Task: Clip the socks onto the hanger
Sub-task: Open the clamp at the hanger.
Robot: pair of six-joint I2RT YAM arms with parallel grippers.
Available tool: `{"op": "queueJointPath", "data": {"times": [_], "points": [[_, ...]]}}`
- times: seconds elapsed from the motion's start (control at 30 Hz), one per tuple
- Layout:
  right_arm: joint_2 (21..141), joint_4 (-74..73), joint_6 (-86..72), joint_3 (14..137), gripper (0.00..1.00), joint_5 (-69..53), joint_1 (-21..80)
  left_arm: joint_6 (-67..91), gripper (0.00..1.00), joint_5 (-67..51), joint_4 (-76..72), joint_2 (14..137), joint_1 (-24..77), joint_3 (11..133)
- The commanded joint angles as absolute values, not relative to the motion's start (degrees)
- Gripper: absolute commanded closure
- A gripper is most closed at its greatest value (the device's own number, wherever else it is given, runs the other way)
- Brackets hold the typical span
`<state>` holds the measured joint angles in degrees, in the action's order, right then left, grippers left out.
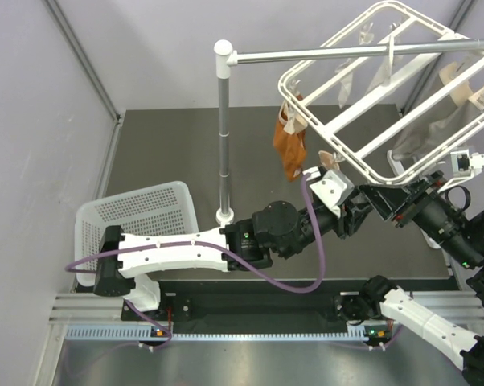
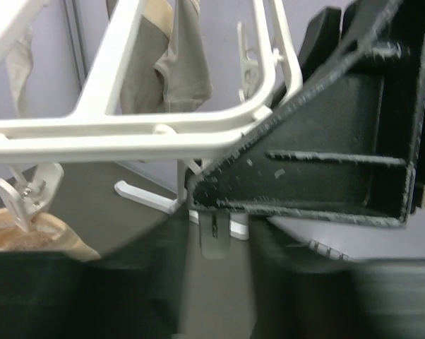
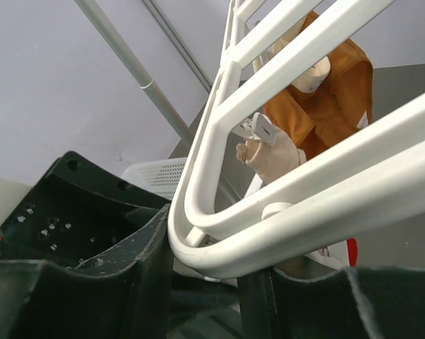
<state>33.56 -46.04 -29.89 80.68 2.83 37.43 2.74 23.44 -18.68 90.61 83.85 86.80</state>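
**Step in hand.** Treat as pegging a sock at the near corner of the hanger (image 3: pixel 318 205). Judge the task partly done, with an orange sock (image 1: pixel 290 145) and beige socks (image 1: pixel 425 137) hanging from other pegs.

- Find that rounded corner lodged between the right jaws, touching at least one finger (image 3: pixel 128 282). Read as closed on the frame to steady it.
- Locate the left jaws just below the same corner, aimed up at the frame's underside.
- Note a narrow gap between the left jaws, with a small white clip peg (image 2: pixel 216 236) at their tips. Cannot tell through the blur whether gripping it or merely near it.
- Look left of the left jaws for a second peg (image 2: pixel 25 194) biting a pale sock (image 2: pixel 36 240).

**Next move, by judgement.**

- Confirm fabric seated in the peg before backing the left jaws away.
- Maintain the right-side hold meanwhile, to stop the frame swinging on the rail (image 1: pixel 346 53).
- Expect fine alignment, given small pegs and limp fabric.

**Pose.**

- Left arm (image 1: pixel 170 253): stretched high over the tabletop (image 1: pixel 170 145) from its base toward the right, wrist tipped upward beneath the frame.
- Right arm (image 1: pixel 435 221): folded at the right edge, forearm reaching up and left to the corner.
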Motion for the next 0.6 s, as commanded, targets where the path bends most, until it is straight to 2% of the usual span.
{"op": "queueJointPath", "data": {"times": [0.0, 0.03, 0.07, 0.1, 0.17, 0.33, 0.47, 0.5, 0.57], "points": [[35.60, -46.32, -28.56, 80.42, 0.96, 5.09, 37.62, 2.55, 0.50, 24.43, -16.17, 89.83, 85.25, 87.72], [35.60, -46.32, -28.65, 80.07, 1.00, 5.18, 37.62, 3.33, 0.44, 25.30, -15.74, 89.22, 85.25, 86.93], [35.33, -46.32, -28.57, 79.81, 1.00, 5.45, 37.62, 3.86, 0.39, 26.01, -15.21, 88.51, 85.34, 86.31], [35.16, -46.14, -28.56, 79.63, 1.00, 5.88, 37.62, 4.39, 0.31, 26.80, -14.94, 86.68, 85.17, 85.70], [34.98, -46.05, -28.39, 78.93, 1.00, 6.50, 37.62, 6.58, 0.26, 29.44, -13.28, 83.08, 85.25, 83.42], [34.37, -45.70, -27.43, 77.96, 1.00, 7.03, 37.62, 12.55, 0.25, 35.05, -8.71, 72.35, 85.08, 73.25], [33.66, -44.83, -26.81, 77.08, 1.00, 7.12, 37.62, 20.81, 0.26, 46.38, 2.87, 60.68, 84.29, 64.71], [33.31, -44.74, -26.46, 76.91, 1.00, 6.95, 37.62, 23.44, 0.26, 51.97, 9.95, 58.73, 84.03, 61.38], [33.05, -44.47, -26.11, 76.47, 1.00, 6.94, 37.62, 34.32, 0.25, 57.81, 17.71, 52.51, 83.59, 58.02]]}}
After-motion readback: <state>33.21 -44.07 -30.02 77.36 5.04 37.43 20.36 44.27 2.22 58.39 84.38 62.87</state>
